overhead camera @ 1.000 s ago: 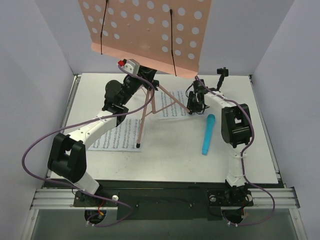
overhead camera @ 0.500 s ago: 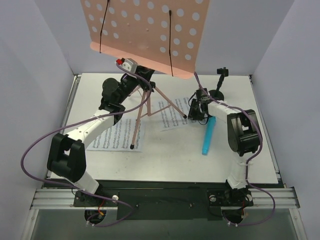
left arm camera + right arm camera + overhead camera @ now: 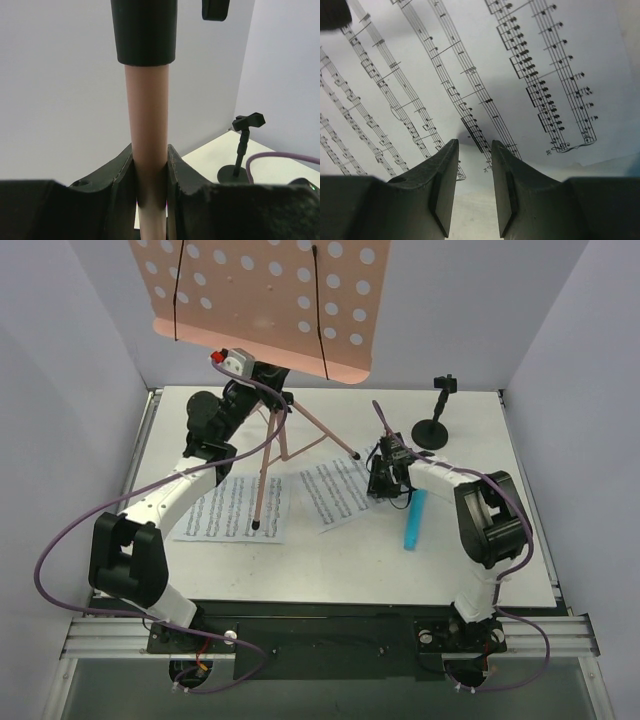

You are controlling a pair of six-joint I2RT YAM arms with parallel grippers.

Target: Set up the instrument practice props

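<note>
DESK: What holds the pink perforated music stand (image 3: 260, 300) on its thin tripod legs?

PHOTOGRAPHER: The left gripper (image 3: 150, 172). Its jaws are clamped on the stand's pale pink pole (image 3: 147, 115), just under a black collar (image 3: 147, 30), at 11 o'clock on the white table (image 3: 500, 560). From the pole, one leg runs toward 6 o'clock and another toward 4 o'clock.

DESK: And the music?

PHOTOGRAPHER: One white printed sheet-music page (image 3: 215, 510) lies flat at 9 o'clock. The tip of the 6 o'clock leg is over its right edge; I cannot tell whether it touches. A second sheet-music page (image 3: 335, 495) lies skewed at the table's centre.

DESK: The other arm?

PHOTOGRAPHER: The right gripper (image 3: 472, 155) is low over the second page's 3 o'clock edge. Its jaws are a narrow gap apart, and only paper and table show between them. Contact with the paper cannot be judged.

DESK: The microphone gear?

PHOTOGRAPHER: The small bright blue microphone (image 3: 413, 525) lies flat at 4 o'clock, just beside that gripper. The short black round-based mic stand (image 3: 437, 430) is upright at 2 o'clock, well apart from the music stand.
</note>
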